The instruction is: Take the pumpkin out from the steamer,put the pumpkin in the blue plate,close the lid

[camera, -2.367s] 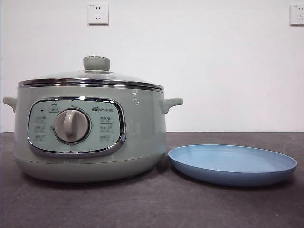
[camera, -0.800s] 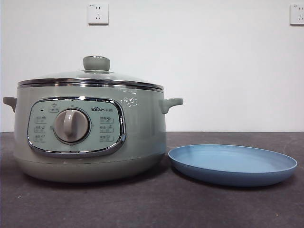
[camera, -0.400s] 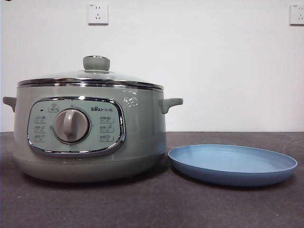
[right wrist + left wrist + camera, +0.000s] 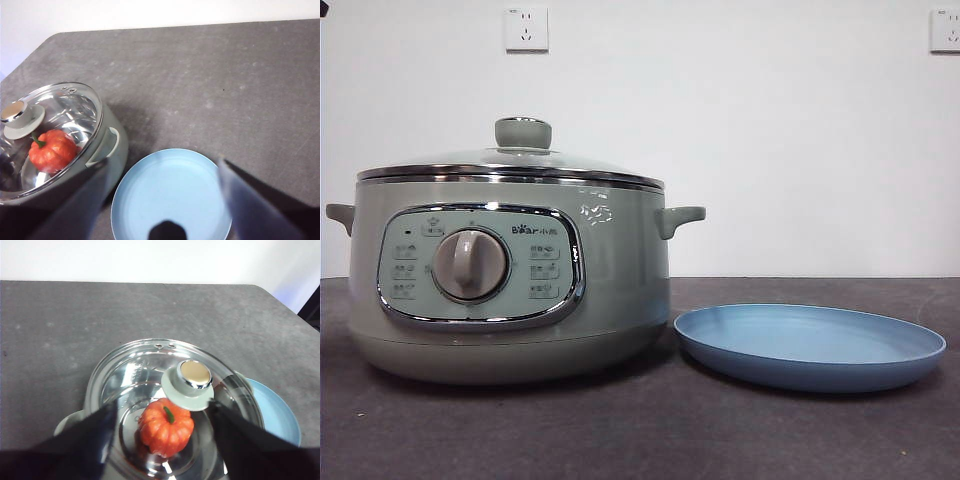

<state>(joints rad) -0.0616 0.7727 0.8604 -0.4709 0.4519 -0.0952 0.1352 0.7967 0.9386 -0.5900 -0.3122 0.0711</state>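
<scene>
The sage-green steamer (image 4: 510, 285) stands at the left with the glass lid (image 4: 523, 150) closed on it. The pumpkin (image 4: 166, 426) lies inside under the glass; it also shows in the right wrist view (image 4: 51, 150) and is hidden in the front view. The blue plate (image 4: 810, 345) lies empty to the right of the steamer. My left gripper (image 4: 161, 410) is open and hangs high above the lid, with the lid's knob (image 4: 194, 379) between its jaws in the picture. My right gripper (image 4: 162, 165) is open and empty above the plate (image 4: 172, 192).
A black arm tip (image 4: 323, 8) shows at the top left corner of the front view. The steamer's side handle (image 4: 102, 147) points toward the plate. Dark grey table (image 4: 640, 430) runs in front; a white wall with sockets (image 4: 526, 28) stands behind.
A black arm tip has come into the top left corner of the front view. The steamer, lid and plate have not moved.
</scene>
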